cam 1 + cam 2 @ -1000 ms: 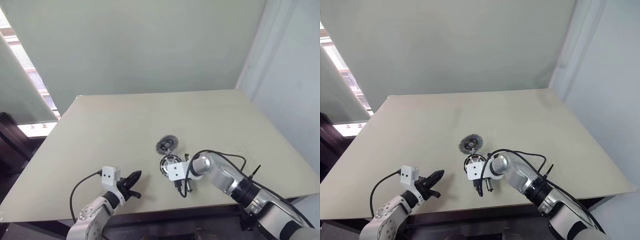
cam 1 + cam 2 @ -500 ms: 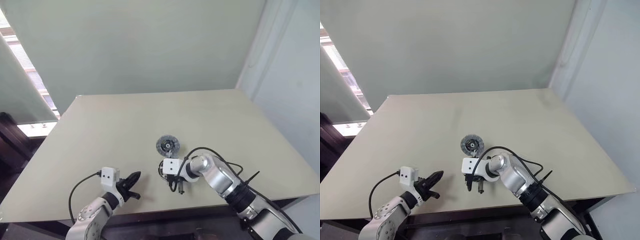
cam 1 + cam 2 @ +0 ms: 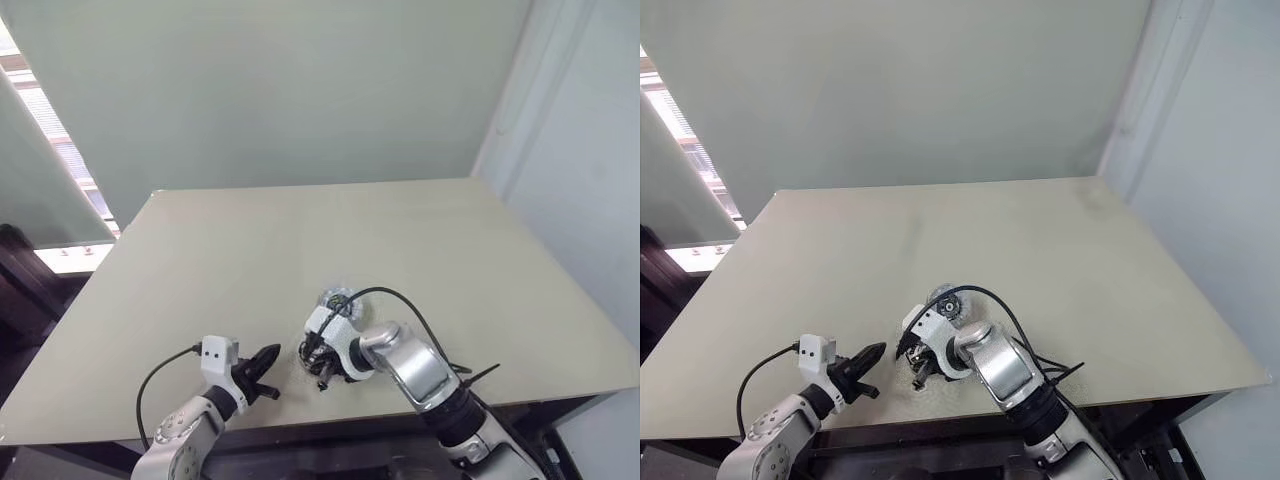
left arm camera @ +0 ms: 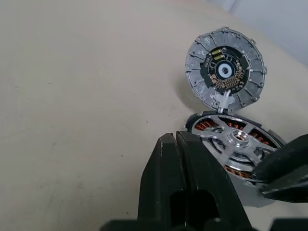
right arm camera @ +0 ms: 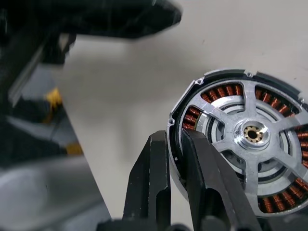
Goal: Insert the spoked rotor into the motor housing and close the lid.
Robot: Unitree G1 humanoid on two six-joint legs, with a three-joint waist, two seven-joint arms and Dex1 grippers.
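Beige tabletop [image 3: 200, 260], pale green wall [image 3: 280, 90] behind. Right claw [image 5: 175, 159] grips motor [image 5: 240, 139] rim; left claw [image 4: 183, 178] closed, empty.

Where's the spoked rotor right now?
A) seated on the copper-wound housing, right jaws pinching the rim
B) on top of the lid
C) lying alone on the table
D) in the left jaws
A: the rotor sits over the housing windings, with the right gripper clamped on the rim.
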